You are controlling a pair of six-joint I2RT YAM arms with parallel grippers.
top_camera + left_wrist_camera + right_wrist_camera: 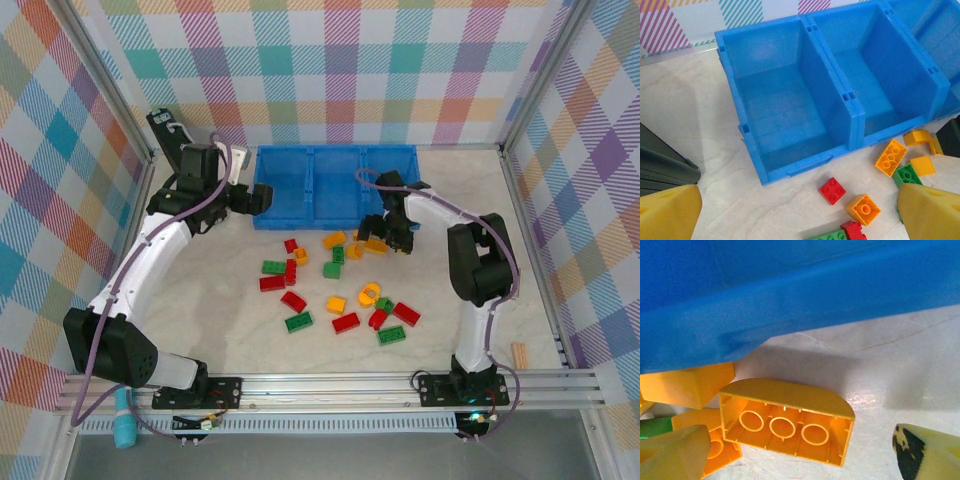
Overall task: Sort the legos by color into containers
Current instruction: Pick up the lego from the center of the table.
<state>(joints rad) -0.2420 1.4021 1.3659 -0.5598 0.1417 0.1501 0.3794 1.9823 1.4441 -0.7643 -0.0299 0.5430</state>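
From above, the legos lie scattered on the table in front of the blue tray. The left gripper hangs at the tray's front left corner, and the right gripper is low, just in front of the tray's right compartment.

On the left wrist camera, the left gripper has its pads wide apart with nothing between them, high by the tray's left edge. The 2 compartments I see in full hold no brick.

On the right wrist camera, the right gripper stands apart around a yellow arched brick, which lies on its side close under the tray wall, not yet pinched. My worry is that the curved face squirts out as I close. A finger may also catch the neighbouring orange pieces or scrape the tray.
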